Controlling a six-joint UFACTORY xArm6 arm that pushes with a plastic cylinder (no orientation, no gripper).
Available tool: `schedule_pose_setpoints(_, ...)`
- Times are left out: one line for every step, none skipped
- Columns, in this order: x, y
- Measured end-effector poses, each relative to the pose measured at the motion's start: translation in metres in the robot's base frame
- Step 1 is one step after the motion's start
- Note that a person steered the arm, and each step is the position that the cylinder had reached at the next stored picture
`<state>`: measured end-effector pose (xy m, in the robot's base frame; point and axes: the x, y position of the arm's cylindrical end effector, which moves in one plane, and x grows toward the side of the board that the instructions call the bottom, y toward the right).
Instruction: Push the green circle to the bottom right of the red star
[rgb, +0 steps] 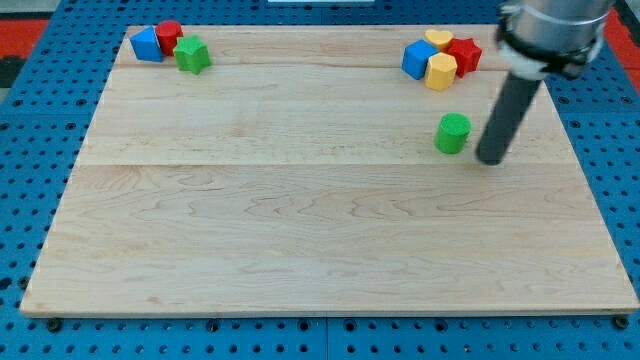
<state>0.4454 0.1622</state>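
Note:
The green circle (452, 133) is a short green cylinder on the wooden board, right of centre in the upper half. The red star (464, 54) lies near the view's top right, above the circle, touching a yellow heart (438, 40). My tip (491, 158) rests on the board just to the right of the green circle and slightly lower, with a small gap between them. The rod rises from it up and to the right.
A blue cube (419, 59) and a yellow hexagon-like block (440, 72) cluster left of the red star. At the top left sit a blue block (146, 45), a red cylinder (169, 36) and a green star (192, 55). Blue pegboard (620, 200) surrounds the board.

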Motion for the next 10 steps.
schedule_pose_setpoints(-0.026, -0.024)
schedule_pose_setpoints(-0.06, -0.009)
schedule_pose_setpoints(-0.086, 0.004)
schedule_pose_setpoints(-0.079, 0.019)
schedule_pose_setpoints(-0.078, 0.019)
schedule_pose_setpoints(-0.097, 0.036)
schedule_pose_setpoints(-0.095, 0.039)
schedule_pose_setpoints(-0.093, 0.046)
schedule_pose_setpoints(-0.098, 0.072)
schedule_pose_setpoints(-0.112, 0.09)
